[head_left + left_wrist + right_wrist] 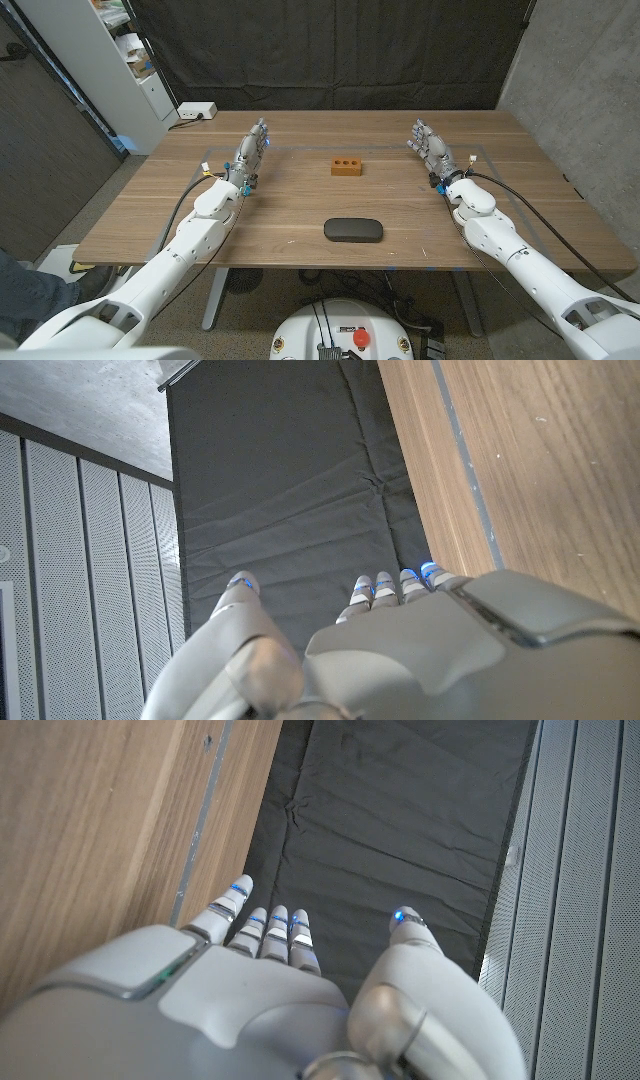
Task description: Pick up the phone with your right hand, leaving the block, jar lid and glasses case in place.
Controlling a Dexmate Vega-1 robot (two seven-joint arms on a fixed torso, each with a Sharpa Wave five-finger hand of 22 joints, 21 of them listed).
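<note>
Bench: a wooden bench (pixel 300 205) carries the things, with both robot arms reaching in from the near corners.
Block: a small brown wooden block (pixel 346 166) with a row of holes along its top sits near the middle of the bench, a little to the far side.
Glasses case: a dark rounded glasses case (pixel 353 230) lies flat close to the near edge, straight in front of the block and well apart from it.
Phone: I cannot make out a phone on the bench; the dark oblong thing near the edge looks like the case.
Jar lid: none that I can pick out from here.
Left hand: the left hand (pixel 252 150) stands on the left part of the bench, fingers stretched toward the far edge and spread a little, nothing in it; it is well apart from the block.
Right hand: the right hand (pixel 430 148) stands on the right part of the bench, fingers loosely apart and pointing away, nothing in its grasp; it is well apart from the block and the case.
Fingertips: small blue lights glow on the fingertips (pixel 241 886) in the right wrist view.
Backdrop: a black curtain (pixel 330 50) hangs behind the bench.
</note>
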